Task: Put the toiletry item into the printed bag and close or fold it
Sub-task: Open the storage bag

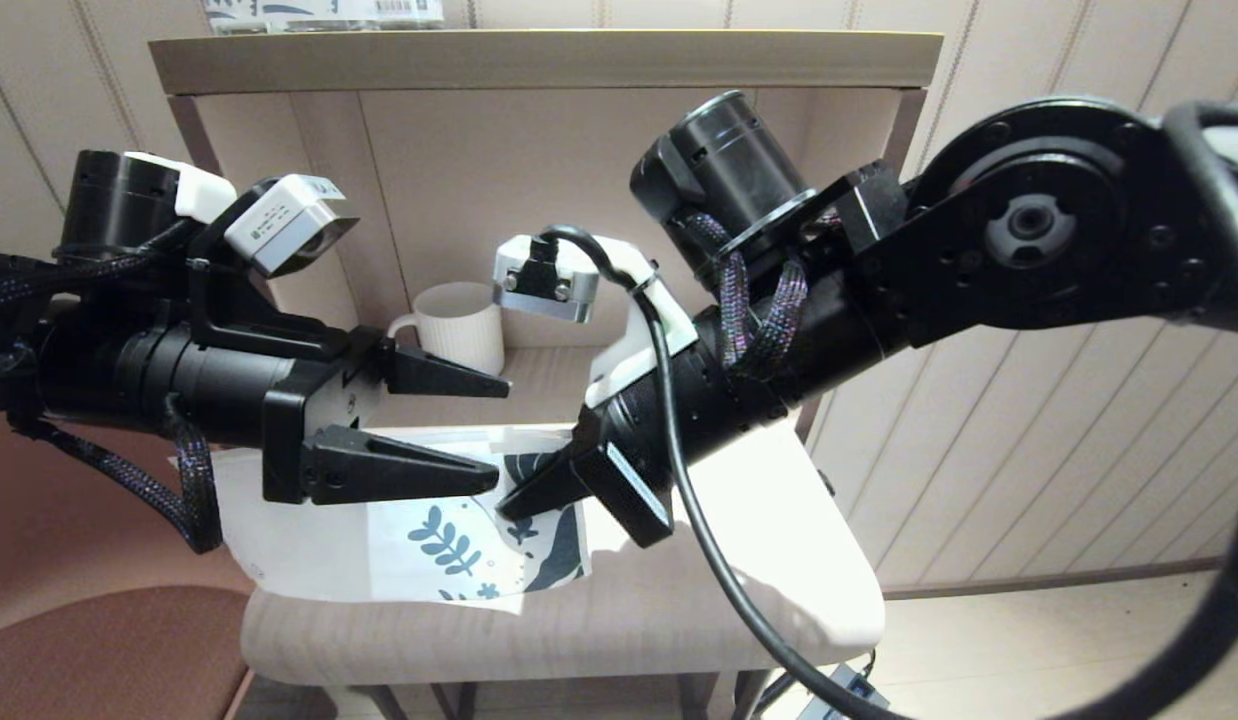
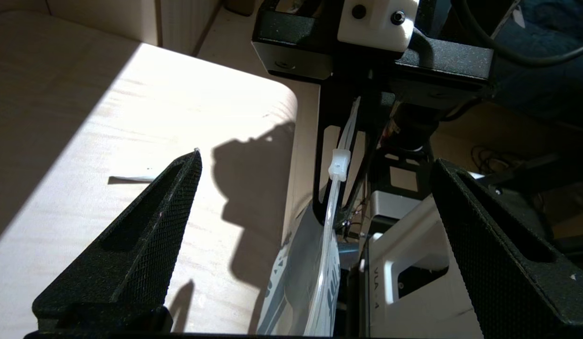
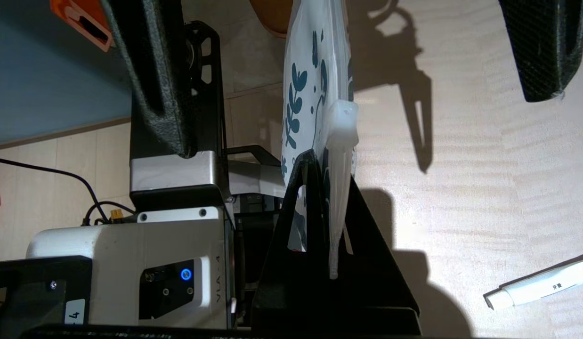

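Step in hand, as I read it: R gripper (image 1: 514, 505) held the bag (image 1: 399, 540) up by its printed end w/ the slider zip; L gripper (image 1: 489, 430) was lined up to work that end, prob. to take the slider or spread the mouth. The tube (image 3: 538, 286) was not in the bag yet; it lay on the table (image 1: 759, 520), on the far side of the bag from the L gripper, apart from the bag & both grippers.

To do it well (judgement): keep the R grip firm & steady so the bag mouth doesn't twist; bring the L fingers in along the zip edge, not across the film, since thin plastic will buckle or slip. Take only one layer if opening the mouth. Don't drag the bag off the table edge; it hung partly over the side nearest the robot.

Claws:
- R: clenched, fingers pinched on the bag's zip edge just below the slider (image 3: 341, 125); the printed film ran up past the fingertips.
- L: released, spread as wide as it goes, nothing between the fingers. One finger (image 1: 399, 470) sat over the bag, tip near the R fingertips; contact w/ the film can't be told. The other finger pointed toward the cup (image 1: 459, 325) behind the bag.
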Robot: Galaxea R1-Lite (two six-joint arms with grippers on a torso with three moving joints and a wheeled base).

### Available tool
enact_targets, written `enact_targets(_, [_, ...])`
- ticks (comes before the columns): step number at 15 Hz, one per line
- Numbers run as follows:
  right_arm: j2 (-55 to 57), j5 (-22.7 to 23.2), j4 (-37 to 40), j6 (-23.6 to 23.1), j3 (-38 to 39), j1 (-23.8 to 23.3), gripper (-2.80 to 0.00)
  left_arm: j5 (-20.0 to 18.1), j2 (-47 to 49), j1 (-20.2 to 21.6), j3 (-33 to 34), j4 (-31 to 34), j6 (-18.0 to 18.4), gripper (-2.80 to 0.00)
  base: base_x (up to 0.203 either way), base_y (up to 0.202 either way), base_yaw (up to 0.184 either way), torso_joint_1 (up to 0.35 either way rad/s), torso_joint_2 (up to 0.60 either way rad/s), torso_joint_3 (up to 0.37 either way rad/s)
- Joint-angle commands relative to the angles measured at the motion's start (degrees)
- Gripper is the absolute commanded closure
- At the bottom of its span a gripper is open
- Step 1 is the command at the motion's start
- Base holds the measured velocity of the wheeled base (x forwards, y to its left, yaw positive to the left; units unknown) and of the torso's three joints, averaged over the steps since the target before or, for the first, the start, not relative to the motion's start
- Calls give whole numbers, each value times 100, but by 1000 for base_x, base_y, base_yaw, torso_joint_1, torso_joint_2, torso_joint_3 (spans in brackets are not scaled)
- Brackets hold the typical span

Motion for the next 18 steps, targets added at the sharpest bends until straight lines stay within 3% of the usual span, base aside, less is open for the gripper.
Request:
enact_targets(1, [-1,22,16,-13,6,-4,0,-34,-30,-3,12,3,5,-280,0,0,0,0,0,0])
enact_targets(6, [8,22,7,-13,-1,5,0,-27,-30,-29,83,-41,40,-280,0,0,0,0,0,0])
enact_targets(7, [8,22,7,-13,5,5,0,-27,-30,-21,91,-49,57,0,0,0,0,0,0,0])
enact_targets(18, [-1,22,-54,-4,6,14,0,75,-119,-153,92,-32,58,0,0,0,0,0,0,0])
